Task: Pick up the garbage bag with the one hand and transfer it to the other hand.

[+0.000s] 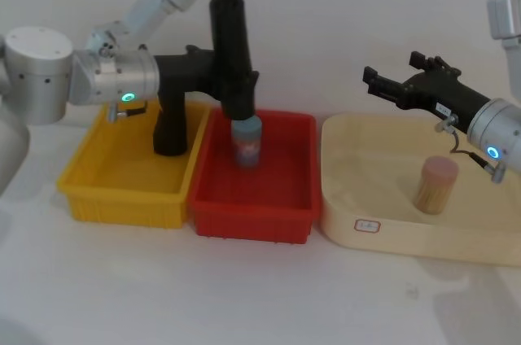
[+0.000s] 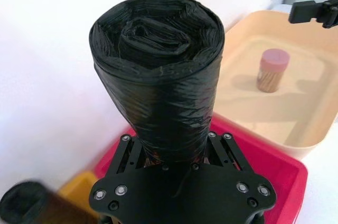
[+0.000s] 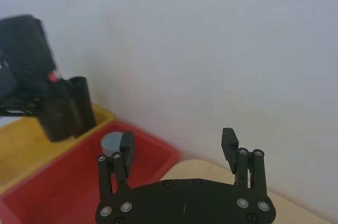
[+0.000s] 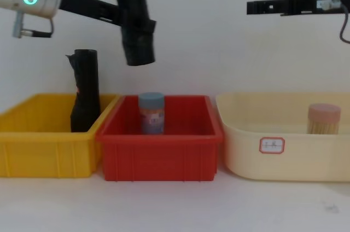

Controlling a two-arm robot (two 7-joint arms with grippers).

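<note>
Both fingers of the left gripper [image 1: 233, 76] are clamped on the garbage bag [image 1: 230, 40], gripping the black roll a little below its middle. The roll stands nearly upright in the air, and the chest view shows its lower end clear above a blue-lidded jar [image 1: 247, 141] that stands in the red bin [image 1: 252, 220]. Left of that, a second black roll [image 1: 171, 128] stands in the yellow bin [image 1: 122, 192]. The right gripper [image 1: 376, 81] hangs well apart from the bag, over the cream tub [image 1: 407, 233], its fingers spread wide with nothing between them. A pink-capped container [image 1: 435, 185] stands in that tub.
</note>
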